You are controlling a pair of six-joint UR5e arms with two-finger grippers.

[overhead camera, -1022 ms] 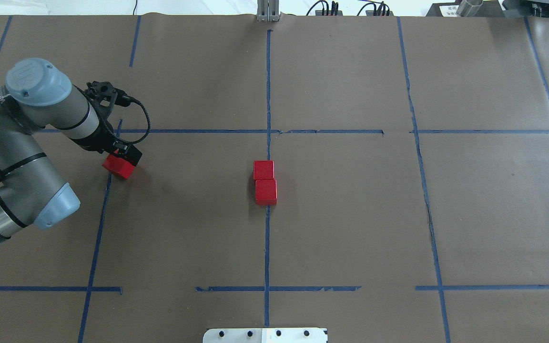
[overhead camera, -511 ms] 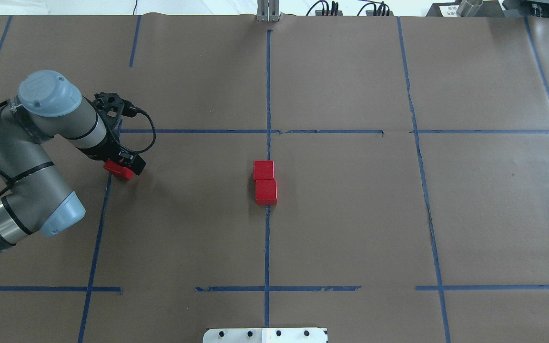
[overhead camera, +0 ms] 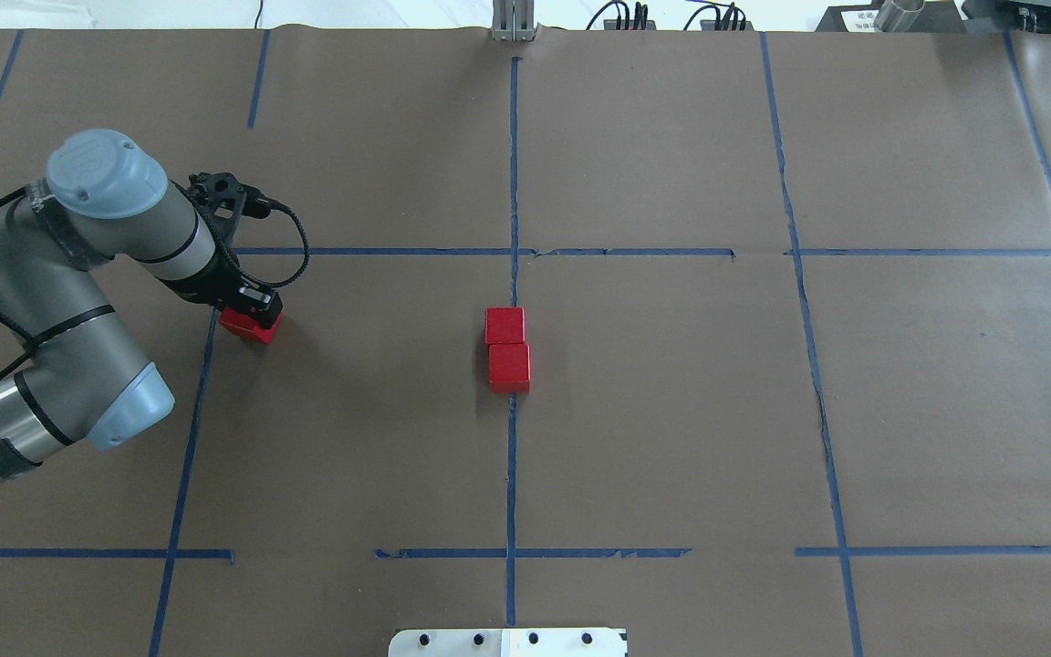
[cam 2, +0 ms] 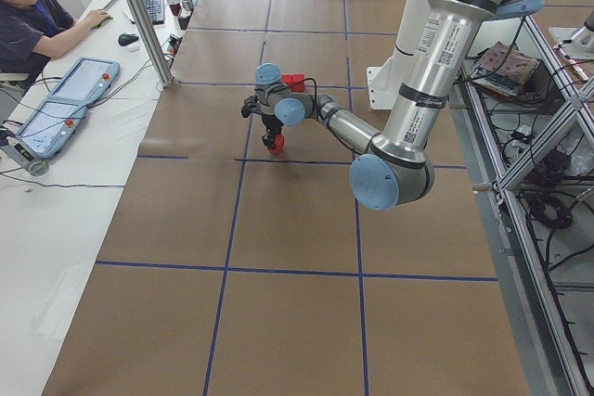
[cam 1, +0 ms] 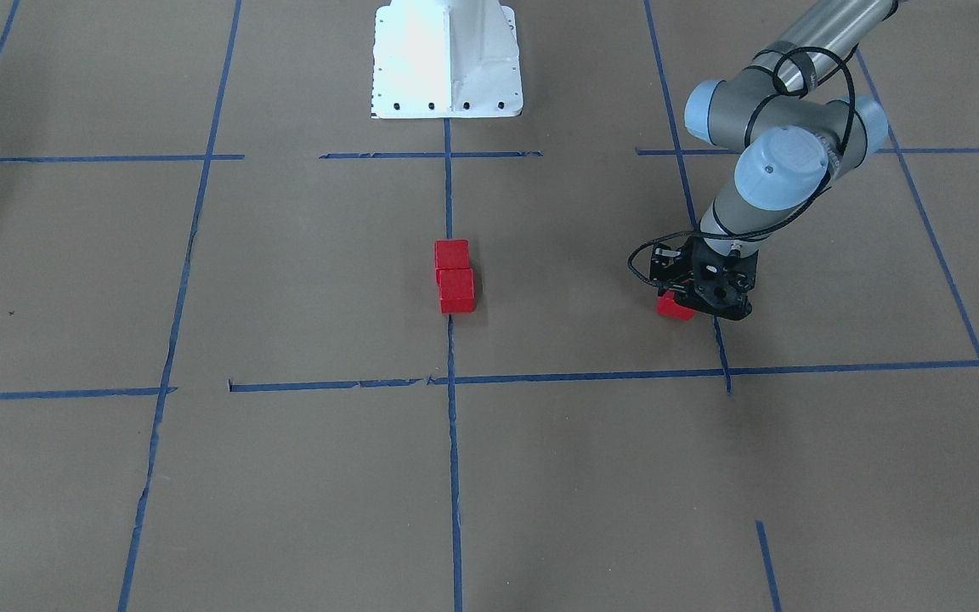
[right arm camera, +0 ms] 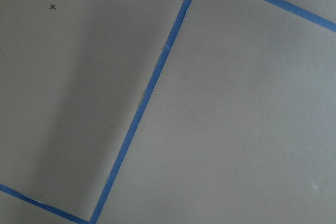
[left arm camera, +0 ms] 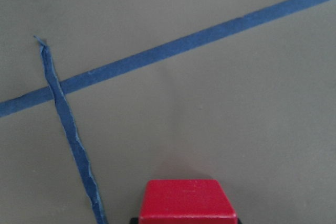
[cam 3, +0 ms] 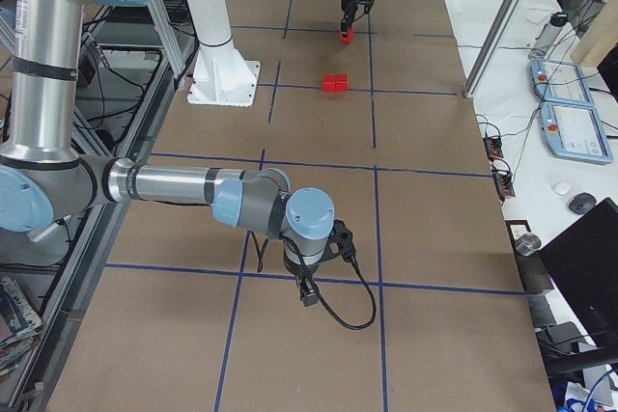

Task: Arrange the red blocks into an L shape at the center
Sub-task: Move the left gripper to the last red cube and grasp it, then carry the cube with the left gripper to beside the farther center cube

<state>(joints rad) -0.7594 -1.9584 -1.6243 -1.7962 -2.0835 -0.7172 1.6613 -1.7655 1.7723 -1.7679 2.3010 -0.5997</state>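
You see two blocks (overhead camera: 508, 358) touching in the middle of the table (overhead camera: 671, 438), one right behind the other, on the long tape line (overhead camera: 513, 164). The third block (overhead camera: 250, 328) is far off to the robot's left, in the left gripper (overhead camera: 254, 317), next to another tape line (overhead camera: 195, 401).

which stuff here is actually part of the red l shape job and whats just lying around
Job: two small red cubes touching on the blue tape stripe; third small red cube in the black left gripper.
Lying about: white metal base plate; grey teach pendant; black keyboard.
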